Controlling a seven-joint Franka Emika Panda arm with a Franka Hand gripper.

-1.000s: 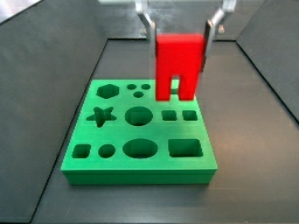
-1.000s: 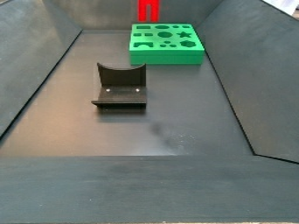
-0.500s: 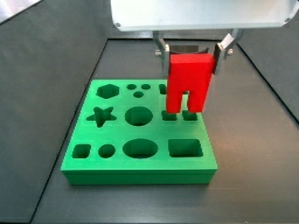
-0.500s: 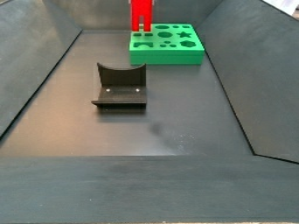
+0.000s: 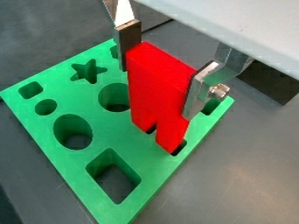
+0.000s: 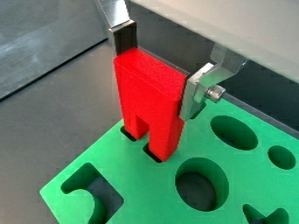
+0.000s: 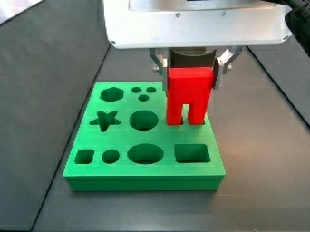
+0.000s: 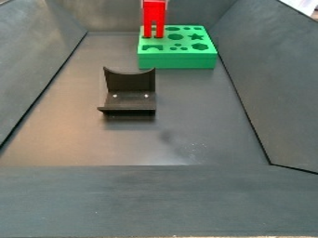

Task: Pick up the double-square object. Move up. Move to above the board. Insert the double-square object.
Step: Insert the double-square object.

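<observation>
Gripping the double-square object [image 5: 158, 92] by its solid upper part, the gripper [image 5: 166, 63] stands directly over the board [image 5: 52, 105]. We see its fingers [image 5: 126, 42] as flat silver plates pressed against two opposite faces of the red block, closed to the block's width, with no gap visible between pads and plastic in both wrist views.

We note the block is upright. In a wrist view its two prongs [image 6: 149, 131] reach down to a pair of small square holes near one edge of the green slab, the slot between the prongs straddling the strip of green that separates the holes. In a side view the block [image 7: 189, 91] stands on the board [image 7: 145, 177] with its prong ends level with the top face, at the two small squares beside the central round hole.

Other cut-outs in the board are unfilled: star [image 7: 105, 119], hexagon [image 7: 112, 92], large oval [image 7: 144, 153] and large square [image 7: 191, 152].

In a side view from farther off, the board [image 8: 189, 58] lies at the far end of the dark floor, and the red block [image 8: 152, 20] rises from its corner. We record the fixture [image 8: 126, 91] standing well apart from the board, nearer mid-floor, with nothing on it.
</observation>
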